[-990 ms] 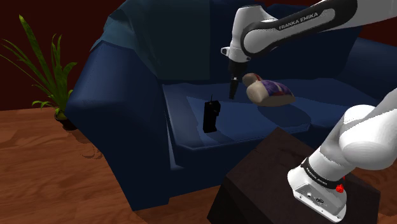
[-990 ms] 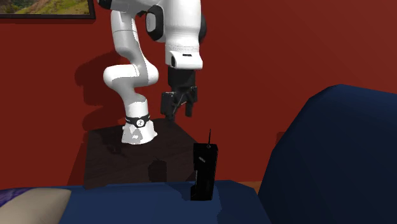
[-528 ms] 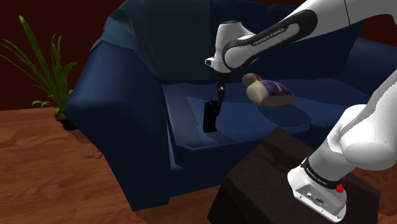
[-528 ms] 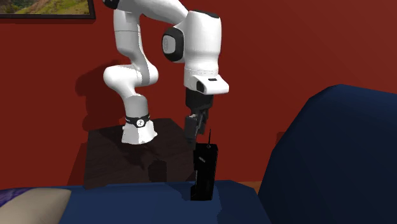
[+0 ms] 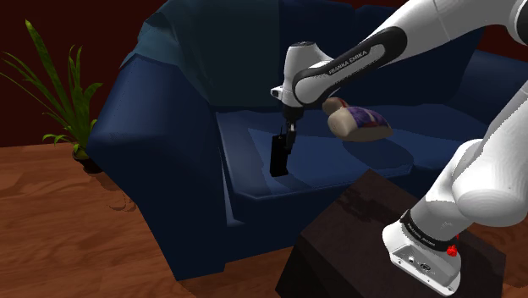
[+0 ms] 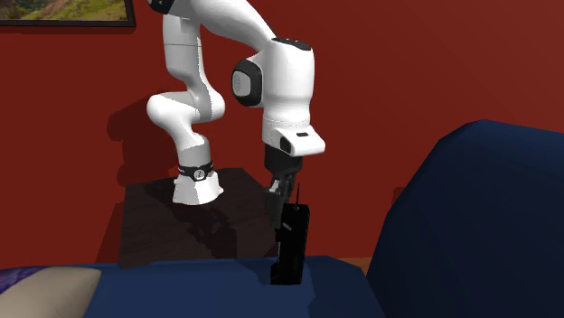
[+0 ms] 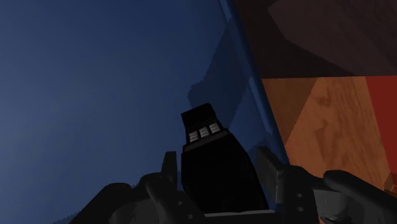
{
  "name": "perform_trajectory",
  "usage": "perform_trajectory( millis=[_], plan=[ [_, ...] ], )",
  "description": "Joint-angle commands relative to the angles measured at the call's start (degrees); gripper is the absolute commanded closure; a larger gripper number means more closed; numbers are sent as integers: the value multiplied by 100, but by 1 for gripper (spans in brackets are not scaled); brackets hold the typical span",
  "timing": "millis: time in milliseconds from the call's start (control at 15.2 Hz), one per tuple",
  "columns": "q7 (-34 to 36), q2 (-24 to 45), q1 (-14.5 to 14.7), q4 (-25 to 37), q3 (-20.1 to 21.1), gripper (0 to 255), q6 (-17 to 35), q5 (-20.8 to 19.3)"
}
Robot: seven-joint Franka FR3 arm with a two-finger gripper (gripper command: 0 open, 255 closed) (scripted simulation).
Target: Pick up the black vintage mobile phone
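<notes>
I find the jaws spread astride the upright black mobile phone [image 7: 213,159] on the blue sofa seat [image 5: 338,161], not yet gripping; closing and lifting are outstanding.

Phone [image 5: 277,157] stands on sofa seat [image 5: 347,161], beneath tool [image 5: 288,140].

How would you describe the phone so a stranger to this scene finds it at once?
Look at the dark blue sofa. On its seat cushion stands a slim black phone, under the gripper. Unlike the beige and purple bundle lying nearby, it is upright, with a thin antenna.
</notes>
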Motion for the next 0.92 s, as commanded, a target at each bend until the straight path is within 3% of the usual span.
perform_trajectory(
  millis=[0,528,858],
  plan=[
    [1,14,1,2,1,255,13,0],
    [1,12,1,-2,1,255,16,0],
    [-6,-243,2,124,2,255,-364,3]
  ],
)
